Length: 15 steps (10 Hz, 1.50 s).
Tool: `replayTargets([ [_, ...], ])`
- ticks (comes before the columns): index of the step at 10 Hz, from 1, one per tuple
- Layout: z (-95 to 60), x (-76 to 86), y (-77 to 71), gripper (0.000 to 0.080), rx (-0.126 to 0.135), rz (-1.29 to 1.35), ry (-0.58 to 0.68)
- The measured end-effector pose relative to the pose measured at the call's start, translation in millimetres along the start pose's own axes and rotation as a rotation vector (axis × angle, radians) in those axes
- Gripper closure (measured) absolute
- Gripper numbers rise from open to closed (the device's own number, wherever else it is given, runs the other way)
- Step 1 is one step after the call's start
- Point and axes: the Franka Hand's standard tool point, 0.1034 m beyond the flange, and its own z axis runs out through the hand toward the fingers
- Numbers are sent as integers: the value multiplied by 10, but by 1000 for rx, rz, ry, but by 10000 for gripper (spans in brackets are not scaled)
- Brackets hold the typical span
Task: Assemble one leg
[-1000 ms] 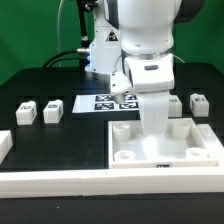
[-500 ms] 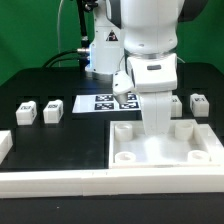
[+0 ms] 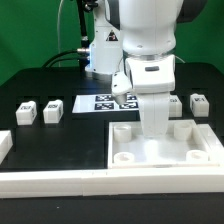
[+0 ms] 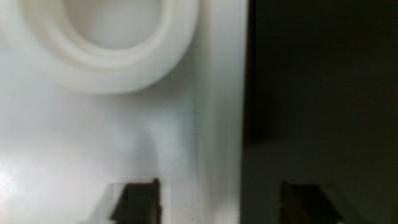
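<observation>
White plastic is nearly all I see on the dark worktop [image 3: 60, 85]. From the exterior view's left, the outer left leg [image 3: 27, 111] and the inner left leg [image 3: 52, 108] stand side by side, a little apart, with their tags toward the camera. Next comes the marker board [image 3: 100, 103], lying flat. In the middle, the hand [image 3: 155, 128] is low over the far part of the large panel [image 3: 165, 152], between its corner sockets. At the exterior view's right, the right leg [image 3: 199, 103] stands just behind the panel. A fourth one is partly hidden by the arm.

In the wrist view the fingers [image 4: 137, 200] stand apart. Between them I see only the panel's edge and dark worktop, so the hand is open and carries nothing. One round socket [image 4: 116, 40] lies ahead of them.

I judge that no leg is picked up yet, and the step in hand looks like work on the panel. All legs are apart from the hand, the partly hidden one being nearest. The next move calls for lifting clear, going above one leg and closing on its sides.
</observation>
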Motion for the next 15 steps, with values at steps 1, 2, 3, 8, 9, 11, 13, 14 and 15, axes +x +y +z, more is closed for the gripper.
replayTargets([
  [1,2,0,-1,316,0,0,0],
  [2,3,0,-3,201,1,0,0],
  [3,3,2,-3,201,1,1,0],
  [8,-96,10,-79,151,-8,54,-5],
  [9,-203,-23,-183,151,-19,109,-13],
  [11,-355,-110,-435,151,-36,267,-27],
  [13,-373,-146,-504,151,-52,302,-24],
  [14,-365,-145,-502,151,-51,302,-24],
  [15,-362,-145,-503,151,-50,304,-24],
])
